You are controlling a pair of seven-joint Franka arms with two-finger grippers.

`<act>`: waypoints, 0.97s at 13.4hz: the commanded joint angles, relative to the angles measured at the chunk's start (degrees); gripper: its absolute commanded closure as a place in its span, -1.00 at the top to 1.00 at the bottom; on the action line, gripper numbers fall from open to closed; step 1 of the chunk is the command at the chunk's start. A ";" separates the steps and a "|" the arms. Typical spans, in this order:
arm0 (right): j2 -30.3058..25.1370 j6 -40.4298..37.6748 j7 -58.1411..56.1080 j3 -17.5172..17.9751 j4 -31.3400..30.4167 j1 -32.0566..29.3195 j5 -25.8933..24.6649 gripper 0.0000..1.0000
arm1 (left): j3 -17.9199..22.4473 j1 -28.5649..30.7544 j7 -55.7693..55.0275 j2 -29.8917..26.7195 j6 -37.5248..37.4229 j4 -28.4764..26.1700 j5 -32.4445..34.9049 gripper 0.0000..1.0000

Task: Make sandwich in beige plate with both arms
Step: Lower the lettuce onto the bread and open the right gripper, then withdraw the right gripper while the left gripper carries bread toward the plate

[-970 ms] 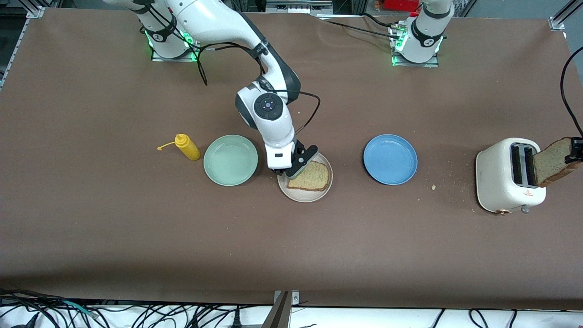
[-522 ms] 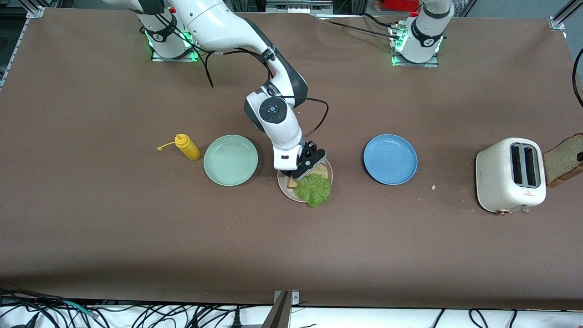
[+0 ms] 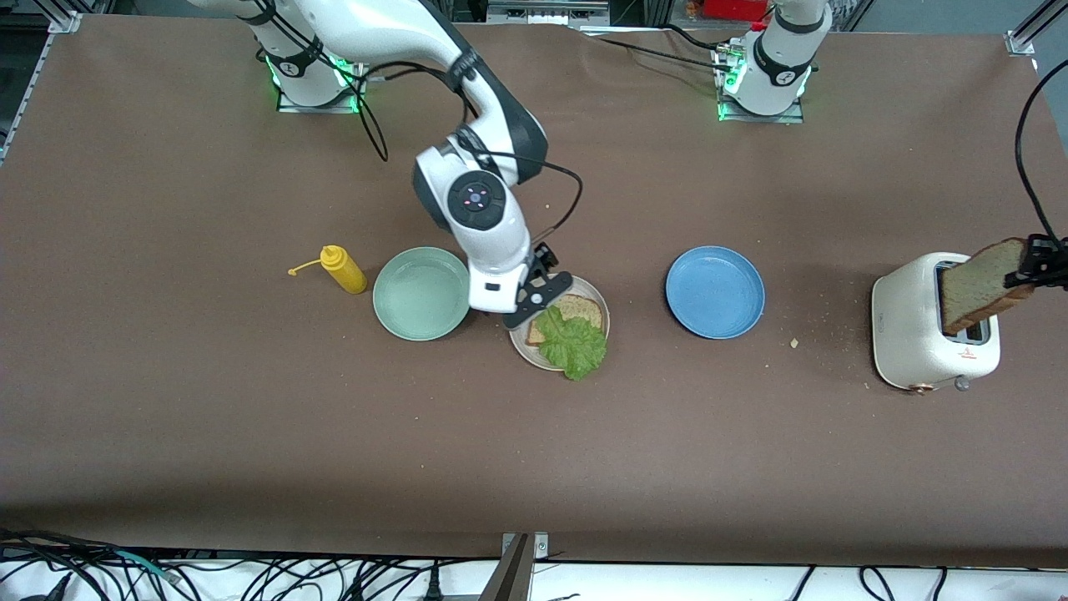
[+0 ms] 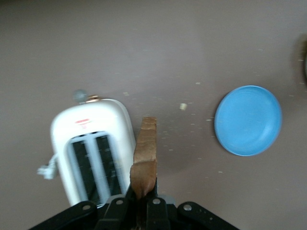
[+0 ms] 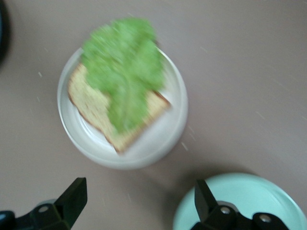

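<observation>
Brown covering spans the whole tabletop [image 3: 250,434], and the beige plate [image 3: 519,344] serves as the landmark in the middle of it. On that plate lies one slice of bread [image 3: 581,308] with a ruffled lettuce leaf [image 3: 572,342] on top, the leaf's edge hanging over the rim nearest the front camera. A mint-green plate [image 3: 421,293] sits just beside the beige plate toward the right arm's end, with a yellow squeeze bottle [image 3: 344,269] past it; a blue plate [image 3: 715,291] lies toward the left arm's end, and a white toaster [image 3: 918,334] well past that.

By my reading, the step in hand is bringing the second slice over as the sandwich's lid. To do it well, the slice should travel high enough to pass over the blue plate, then be turned flat and square to the lower slice before release, low over the lettuce so the leaf is pinned rather than pushed off. The right arm should be clear of the beige plate first, or the two arms may meet above it.

The right tool [image 5: 139,199] hangs over the gap between the beige and mint-green plates, its fingers spread wide apart and holding nothing. The left tool [image 3: 1035,267] is over the toaster, clamped on the top edge of the second bread slice [image 4: 145,160], which hangs edge-on above the toaster's slots.
</observation>
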 commanded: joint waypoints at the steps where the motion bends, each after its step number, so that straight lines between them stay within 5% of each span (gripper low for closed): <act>1: -4.90 -10.75 0.52 -5.03 -1.25 -0.17 0.22 0.98 | 0.42 -4.01 -1.26 1.32 -4.50 1.25 -4.89 -1.00; 9: -9.03 -21.33 -4.66 -22.44 -1.07 -0.25 1.53 0.98 | 0.42 -14.30 -15.86 11.25 -9.26 1.25 -27.75 -1.00; 13: -12.47 -27.48 -5.54 -29.20 -1.07 -0.61 2.15 0.98 | 0.42 -19.13 -31.13 12.66 -9.09 1.25 -31.10 -1.00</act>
